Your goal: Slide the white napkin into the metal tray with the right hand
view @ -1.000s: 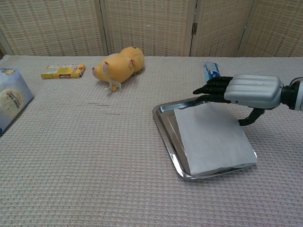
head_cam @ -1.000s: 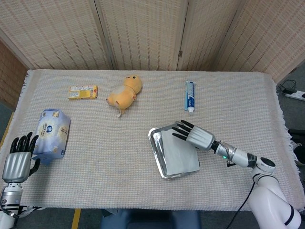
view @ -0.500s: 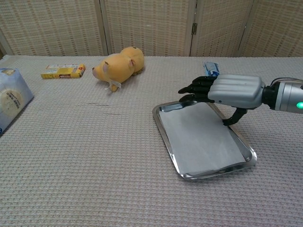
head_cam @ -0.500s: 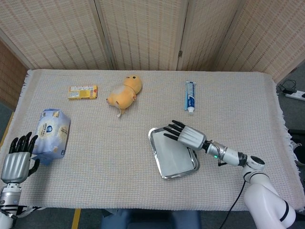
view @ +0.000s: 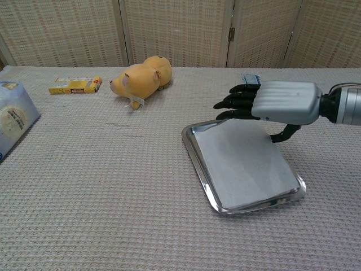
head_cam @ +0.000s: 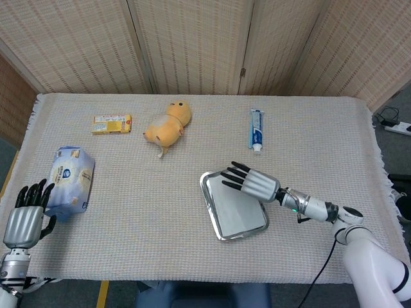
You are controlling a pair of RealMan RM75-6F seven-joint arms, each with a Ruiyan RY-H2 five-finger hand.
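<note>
Below the right hand (view: pixel 265 104), white napkin (view: pixel 248 164) flat on metal tray (view: pixel 197 155), its right edge over the rim, fingers spread, holding nothing

A folding screen (head_cam: pixel 192 45) of woven, reed-like panels in pale wooden frames stands behind the table (head_cam: pixel 321 128), a small metal hinge showing between two panels. A beige waffle-weave cloth (view: pixel 113 197) with fringed ends covers the tabletop. At the right, a white power strip (head_cam: pixel 399 127) lies on grey floor. The light is even and soft.
</note>
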